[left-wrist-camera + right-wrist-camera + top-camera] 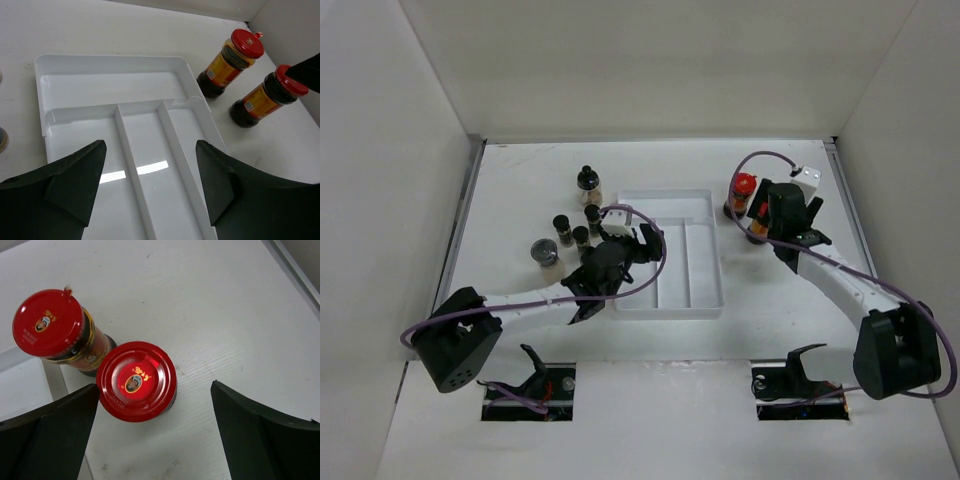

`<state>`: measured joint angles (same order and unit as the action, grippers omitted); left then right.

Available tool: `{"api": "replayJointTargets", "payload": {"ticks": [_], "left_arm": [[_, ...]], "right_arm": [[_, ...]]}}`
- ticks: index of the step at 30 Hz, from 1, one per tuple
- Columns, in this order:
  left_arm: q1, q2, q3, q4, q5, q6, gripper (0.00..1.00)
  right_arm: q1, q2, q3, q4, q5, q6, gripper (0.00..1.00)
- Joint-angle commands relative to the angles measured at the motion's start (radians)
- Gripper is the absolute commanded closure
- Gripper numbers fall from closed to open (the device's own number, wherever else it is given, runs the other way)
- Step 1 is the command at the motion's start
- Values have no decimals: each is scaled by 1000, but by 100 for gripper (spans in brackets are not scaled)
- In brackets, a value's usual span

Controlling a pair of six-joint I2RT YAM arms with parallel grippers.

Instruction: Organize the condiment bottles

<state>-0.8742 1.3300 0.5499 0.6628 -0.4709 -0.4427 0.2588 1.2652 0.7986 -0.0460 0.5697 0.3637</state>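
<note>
Two red-capped bottles stand just right of the white divided tray [670, 290]: the far one [745, 187] and a near one [757, 233] mostly under my right gripper [761, 213]. In the right wrist view that gripper [154, 387] is open above the near red cap [136, 381], which lies close to its left finger; the far cap [47, 322] is beside it. My left gripper [642, 238] is open and empty over the tray [110, 75]. Several black-capped bottles [587, 180] and a silver-capped clear jar [544, 253] stand left of the tray.
The left wrist view shows both red-capped bottles [232, 62] [265, 97] beyond the tray's right rim, with a dark tip of the right gripper [306, 72] over the nearer one. White walls enclose the table. Two cut-outs [530, 390] lie at the near edge.
</note>
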Motion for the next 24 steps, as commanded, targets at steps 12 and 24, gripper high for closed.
{"api": "replayJointTargets", "payload": {"ticks": [12, 24], "left_arm": [[-1, 8, -16, 101, 20, -10, 27], [5, 8, -24, 112, 25, -13, 27]], "right_arm": [[-52, 135, 77, 58, -111, 32, 0], [-83, 158, 79, 80, -174, 76, 31]]}}
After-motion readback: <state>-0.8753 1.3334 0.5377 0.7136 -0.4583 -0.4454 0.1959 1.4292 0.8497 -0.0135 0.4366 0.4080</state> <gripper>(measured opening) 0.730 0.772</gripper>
